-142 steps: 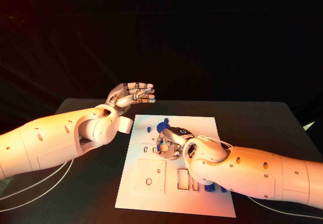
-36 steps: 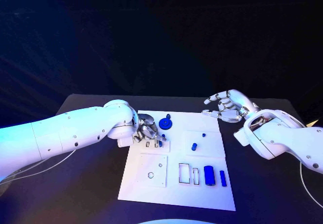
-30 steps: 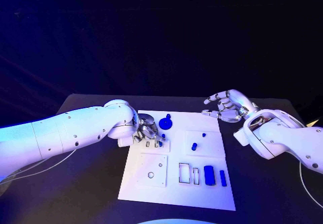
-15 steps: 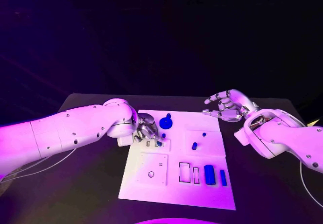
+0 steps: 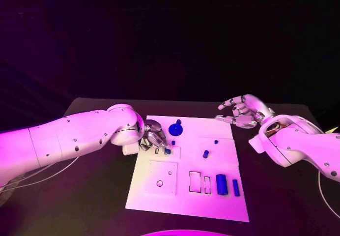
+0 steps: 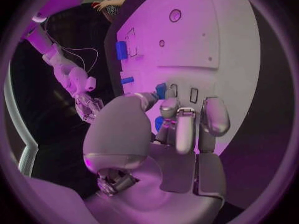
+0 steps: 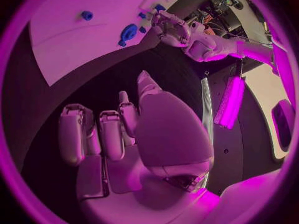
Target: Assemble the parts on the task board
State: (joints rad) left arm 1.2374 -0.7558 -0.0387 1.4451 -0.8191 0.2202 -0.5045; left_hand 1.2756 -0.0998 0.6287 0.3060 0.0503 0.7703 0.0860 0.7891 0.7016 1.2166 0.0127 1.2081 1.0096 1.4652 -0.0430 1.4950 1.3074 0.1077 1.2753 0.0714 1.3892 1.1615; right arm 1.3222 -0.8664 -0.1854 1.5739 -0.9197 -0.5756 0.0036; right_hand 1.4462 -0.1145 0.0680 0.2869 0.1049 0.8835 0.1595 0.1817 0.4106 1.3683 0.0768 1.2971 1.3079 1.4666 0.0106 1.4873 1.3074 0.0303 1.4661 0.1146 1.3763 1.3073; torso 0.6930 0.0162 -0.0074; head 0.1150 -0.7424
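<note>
The left hand (image 5: 151, 136) bends over the task board's (image 5: 185, 196) far-left slots, apparently pinching a small blue part (image 5: 168, 151) to seat it; the right hand (image 5: 242, 113) waits clear, loosely spread, holding nothing.

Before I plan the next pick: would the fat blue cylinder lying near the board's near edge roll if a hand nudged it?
Probably yes. The blue cylinder lies on its side on the flat task board, so a sideways push would likely roll it. It looks small and rigid, so probably light. The thinner blue bar beside it might stop it.
</note>
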